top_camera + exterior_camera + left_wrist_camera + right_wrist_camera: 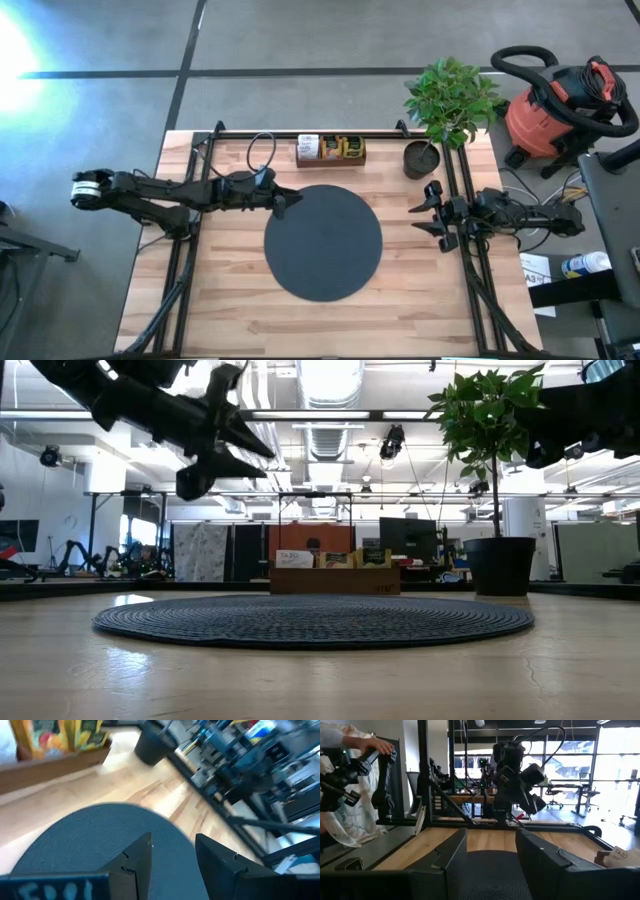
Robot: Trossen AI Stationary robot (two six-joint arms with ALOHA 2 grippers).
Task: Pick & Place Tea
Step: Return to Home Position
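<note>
High view tells most of it: the tea [345, 147] sits in the wooden tray [330, 163] at the back edge of the table [220, 300], and I don't see a single packet on the black disc [323, 260] or on the bare wood. The tray's long axis runs side to side along that back edge.

The left gripper [287, 201] hangs over the disc's left rim, so the tea lies to the back of it and a bit to its right. Its jaws are spread apart with nothing between them. The right gripper [432, 215] sits off the disc's right side, near the plant pot [421, 158], jaws wide and also empty. The left one is clearly nearer the tray.

My read: since the job now is just pulling the arms home, what matters is that both grippers are empty and well apart from the tray, so backing off shouldn't bump anything.

Counts:
- two arms
- one tray
- one disc
- one potted plant
- zero loose packets

How many packets are in the tray I can't tell. They're packed together, showing orange-white at one end and yellow-green at the other.
</note>
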